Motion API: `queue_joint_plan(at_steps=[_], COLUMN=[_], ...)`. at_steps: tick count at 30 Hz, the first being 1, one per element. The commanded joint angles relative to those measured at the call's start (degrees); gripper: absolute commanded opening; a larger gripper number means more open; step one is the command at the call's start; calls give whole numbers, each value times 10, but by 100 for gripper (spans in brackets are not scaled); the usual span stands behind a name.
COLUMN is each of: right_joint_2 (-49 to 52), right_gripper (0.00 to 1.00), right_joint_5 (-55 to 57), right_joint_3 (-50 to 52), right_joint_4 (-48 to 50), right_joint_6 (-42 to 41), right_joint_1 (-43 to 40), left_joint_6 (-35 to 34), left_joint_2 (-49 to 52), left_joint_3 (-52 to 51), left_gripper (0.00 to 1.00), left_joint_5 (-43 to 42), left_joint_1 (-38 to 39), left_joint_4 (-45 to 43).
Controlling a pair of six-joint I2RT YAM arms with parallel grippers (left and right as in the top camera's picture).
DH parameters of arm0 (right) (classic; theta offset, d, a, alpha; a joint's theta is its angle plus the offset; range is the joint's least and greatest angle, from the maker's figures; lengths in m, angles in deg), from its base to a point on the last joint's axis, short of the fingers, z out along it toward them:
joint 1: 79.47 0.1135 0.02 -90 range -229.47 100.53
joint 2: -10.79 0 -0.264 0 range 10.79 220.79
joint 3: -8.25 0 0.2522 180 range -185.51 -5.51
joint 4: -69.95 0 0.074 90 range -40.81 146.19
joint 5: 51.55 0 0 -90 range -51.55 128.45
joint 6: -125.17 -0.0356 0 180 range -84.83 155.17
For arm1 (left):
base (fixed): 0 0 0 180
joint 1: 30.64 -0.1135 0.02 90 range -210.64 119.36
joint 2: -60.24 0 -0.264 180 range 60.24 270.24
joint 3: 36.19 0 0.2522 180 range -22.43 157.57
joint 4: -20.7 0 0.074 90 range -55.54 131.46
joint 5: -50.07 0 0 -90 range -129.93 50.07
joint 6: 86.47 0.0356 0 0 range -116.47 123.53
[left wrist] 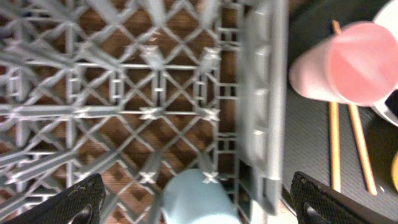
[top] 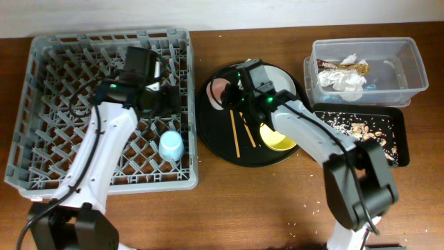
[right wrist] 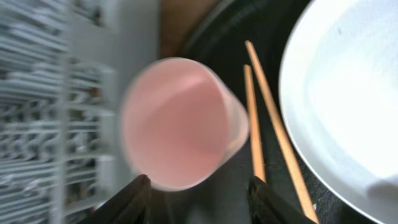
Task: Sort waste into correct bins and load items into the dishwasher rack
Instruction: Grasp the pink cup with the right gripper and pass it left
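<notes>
The rack fills the worktop's left half. The round tray sits just beside its right edge. The left claw hangs released, jaws wide, over the rack's right edge above the blue cup, which rests in the rack. The right claw flanks the pink cup standing at the tray's left edge; whether it grasps, I cannot tell. Chopsticks lie beside that cup.

A brown wooden table fills the scene, left to right. Near its middle sits a large round black tray, its dark surface also showing in both wrist views. A strip of white wall runs along the far edge.
</notes>
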Motion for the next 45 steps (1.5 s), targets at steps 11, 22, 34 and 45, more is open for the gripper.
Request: queue_joint_plan(at_steps=[11,22,34,45], right_joint_2=[35,58,-5,-84], right_gripper=[27,14,4,4], right_joint_5=[50,16,-172,-586], right_joint_3=[-3,-3,-3,-3], right_joint_4=[3,18,-2,-67], right_joint_6=[-14,-14,14,129], right_joint_1=[-23,-26,-79,-210], left_joint_6=[3,3,4,193], left_joint_2=[1,1,1,7], left_joint_3=[9,9,9,9], left_gripper=[95,95,99,99], left_joint_5=[-11,-31,-98,-649], left_joint_1=[-31,-31,-33,-88], left_joint_4=[-1,-1,-1,-30])
